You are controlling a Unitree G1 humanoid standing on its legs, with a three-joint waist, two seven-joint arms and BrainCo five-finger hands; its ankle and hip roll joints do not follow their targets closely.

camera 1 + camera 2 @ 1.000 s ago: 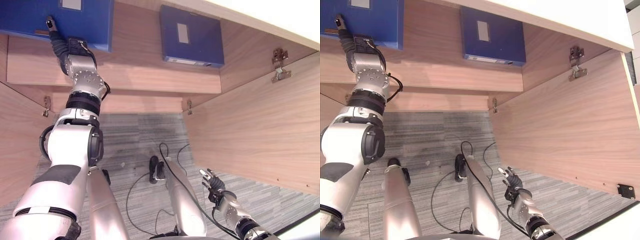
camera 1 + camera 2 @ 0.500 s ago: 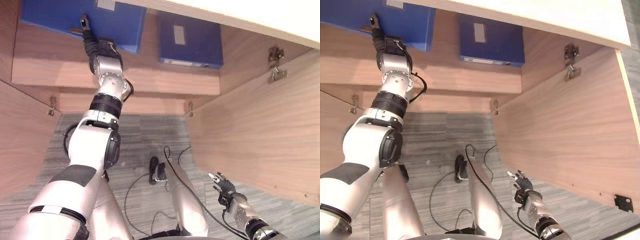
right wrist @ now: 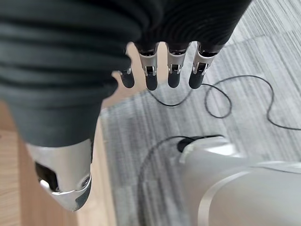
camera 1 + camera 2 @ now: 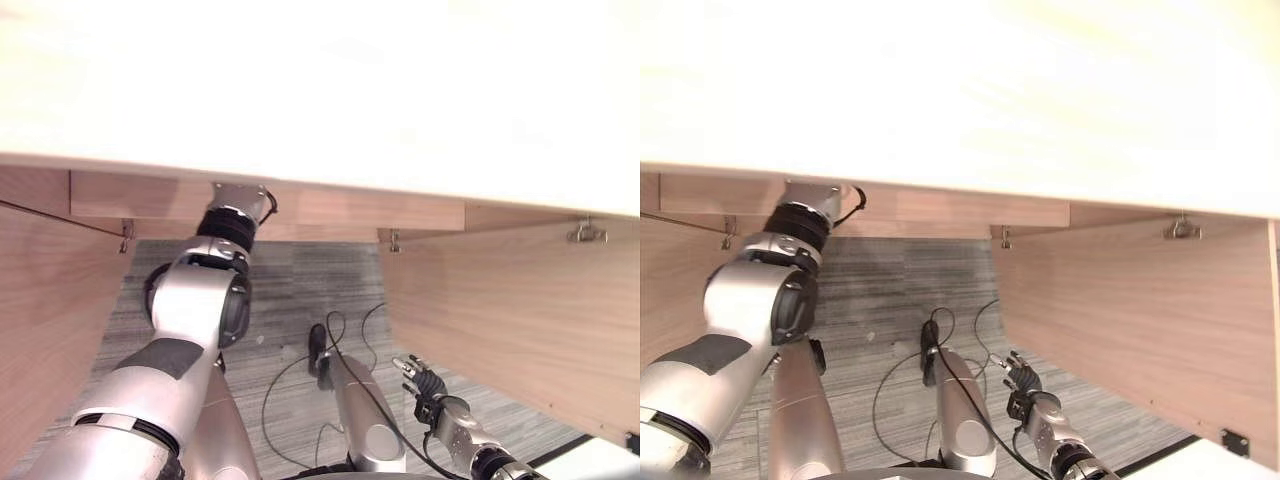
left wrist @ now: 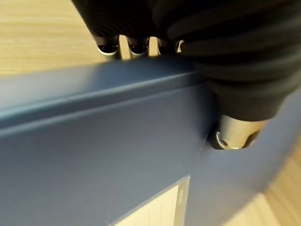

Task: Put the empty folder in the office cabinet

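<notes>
Blue and flat-sided, the stiff folder [image 5: 94, 155] is lying on the cabinet's pale wooden shelf [image 5: 42, 33], with the left hand [image 5: 225, 70] gripping it, fingers over its far edge and thumb on its face. The placing looks nearly done; letting go is remaining. A pale cabinet top [image 4: 320, 80] is hiding the shelf. The right hand [image 3: 70, 70] is hanging idle, fingers relaxed, above grey carpet [image 3: 244, 61].

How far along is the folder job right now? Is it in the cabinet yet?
Done: the left arm reaches in under the cabinet's pale top, and its wrist view shows the blue folder over the wooden shelf.
In hand: the left hand lies against the folder; its fingers grip the edge.
Left: letting go and pulling out.
The right hand hangs open over the floor.
</notes>
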